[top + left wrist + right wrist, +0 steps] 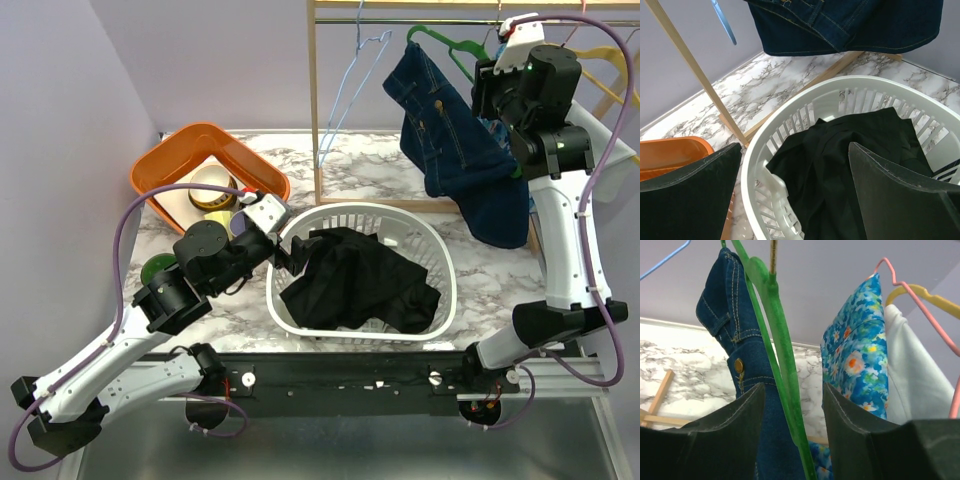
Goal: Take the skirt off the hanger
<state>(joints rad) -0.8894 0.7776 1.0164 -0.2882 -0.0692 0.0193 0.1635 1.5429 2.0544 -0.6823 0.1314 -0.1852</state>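
A dark denim skirt (455, 150) hangs on a green hanger (440, 42) from the wooden rack's rail. In the right wrist view the skirt (740, 360) hangs left of the hanger's arm (782, 355). My right gripper (792, 405) is open, raised at the rail, with the hanger arm between its jaws and touching neither. In the top view it (492, 88) sits just right of the skirt's top. My left gripper (285, 255) is open above the left rim of the white basket. The skirt's hem (840, 25) hangs above and beyond it.
The white laundry basket (440, 260) holds a black garment (355, 280); my left jaws (795, 185) are in the air above its rim (755, 165). A blue wire hanger (350, 80), a floral garment (860, 350), a white garment (910, 375), and pink (910, 295) and yellow (935, 300) hangers share the rail. An orange tub (205, 160) stands back left.
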